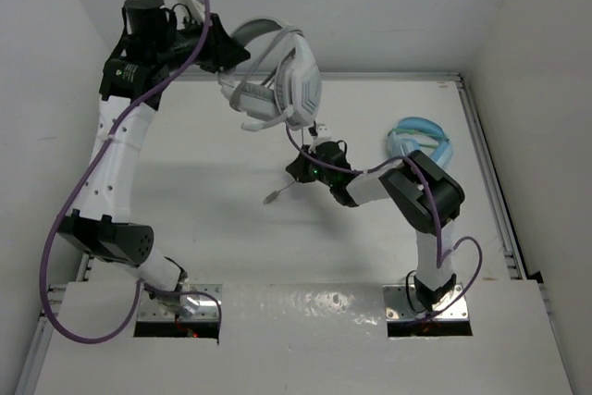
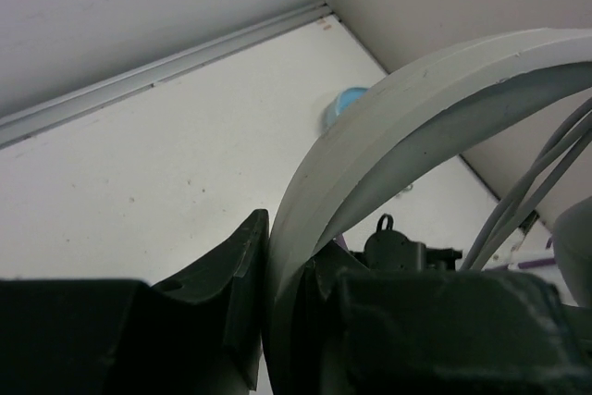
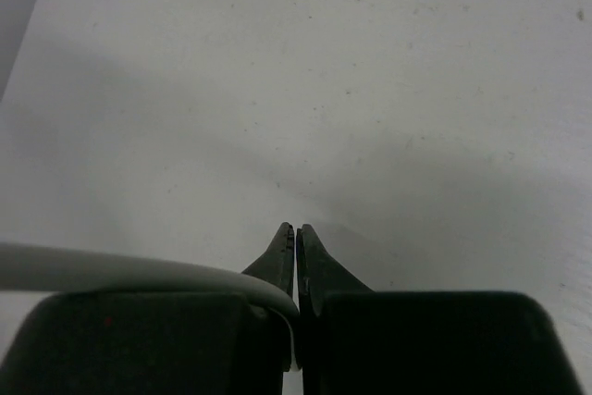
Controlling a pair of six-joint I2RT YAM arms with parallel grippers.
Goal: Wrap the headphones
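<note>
Grey cable (image 3: 120, 270) (entering from left) pinched between closed jaws, over table (image 3: 370, 90).

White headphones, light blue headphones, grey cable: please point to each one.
white headphones (image 1: 298, 80), top view, ear cup.
light blue headphones (image 1: 421, 127), top view, headband.
grey cable (image 3: 111, 270), right wrist view, stretch near the left edge.

The headphones (image 2: 416, 108) show a smooth, matt grey plastic headband; the worktop (image 3: 370, 90) is matt white, speckled; its edge rail (image 2: 166, 67) dull metal.
</note>
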